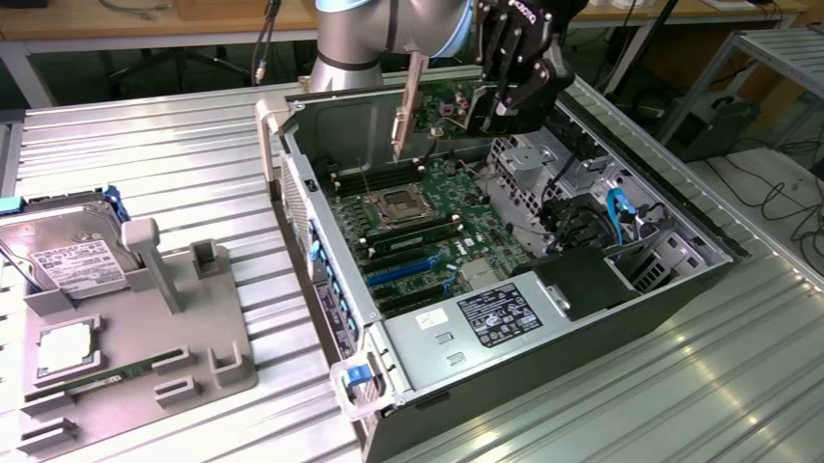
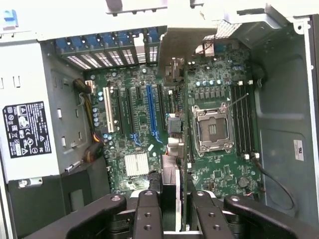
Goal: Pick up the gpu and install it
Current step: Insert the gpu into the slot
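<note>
The ribbed metal bench (image 1: 168, 154) carries an open computer case (image 1: 696, 227) lying on its side across the middle, its motherboard (image 1: 438, 217) facing up. A grey parts fixture (image 1: 193, 338) sits toward the bench's near corner on the exterior view's left, with a hard drive (image 1: 65, 256) standing in it.

The 1 arm (image 1: 373, 29) reaches in over the far end of the case. Its gripper (image 1: 500, 111) is clamped on the gpu (image 1: 445, 106), with the 2 fingers (image 2: 148, 209) pinching the card's upper edge. The card hangs on edge, clear above the board and touching nothing below.

The gpu's long axis runs level across the case. Its pale bracket (image 1: 409, 96) leads toward the case's slotted rear wall, on the exterior view's left, and the gripper holds the opposite end.

From the wrist, the card shows edge-on (image 2: 186, 124), parallel to the blue slot (image 2: 149, 109). It is offset sideways from that slot, nearer the processor socket (image 2: 212, 128). I judge the card is lined up in direction but not yet over a slot.
</note>
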Available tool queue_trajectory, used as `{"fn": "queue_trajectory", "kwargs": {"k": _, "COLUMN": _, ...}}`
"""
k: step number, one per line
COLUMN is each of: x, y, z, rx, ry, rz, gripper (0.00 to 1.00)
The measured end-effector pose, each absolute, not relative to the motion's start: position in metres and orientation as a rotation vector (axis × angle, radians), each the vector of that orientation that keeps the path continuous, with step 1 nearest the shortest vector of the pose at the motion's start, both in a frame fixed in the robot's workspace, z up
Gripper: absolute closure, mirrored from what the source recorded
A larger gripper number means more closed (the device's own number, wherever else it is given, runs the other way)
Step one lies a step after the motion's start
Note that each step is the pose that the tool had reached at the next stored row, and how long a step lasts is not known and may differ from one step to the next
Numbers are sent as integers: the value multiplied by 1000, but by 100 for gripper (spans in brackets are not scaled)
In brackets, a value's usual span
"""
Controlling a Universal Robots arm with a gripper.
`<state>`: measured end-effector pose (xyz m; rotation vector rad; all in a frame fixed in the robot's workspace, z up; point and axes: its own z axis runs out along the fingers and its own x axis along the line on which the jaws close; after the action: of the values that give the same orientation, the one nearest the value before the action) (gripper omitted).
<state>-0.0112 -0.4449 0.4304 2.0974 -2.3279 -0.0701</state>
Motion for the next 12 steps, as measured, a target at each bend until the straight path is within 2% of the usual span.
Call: {"fn": "queue_trajectory", "kwargs": {"k": 12, "x": -11, "y": -445, "z": 429, "rx": 2194, "ry": -2242, "rz": -62, "gripper": 73}}
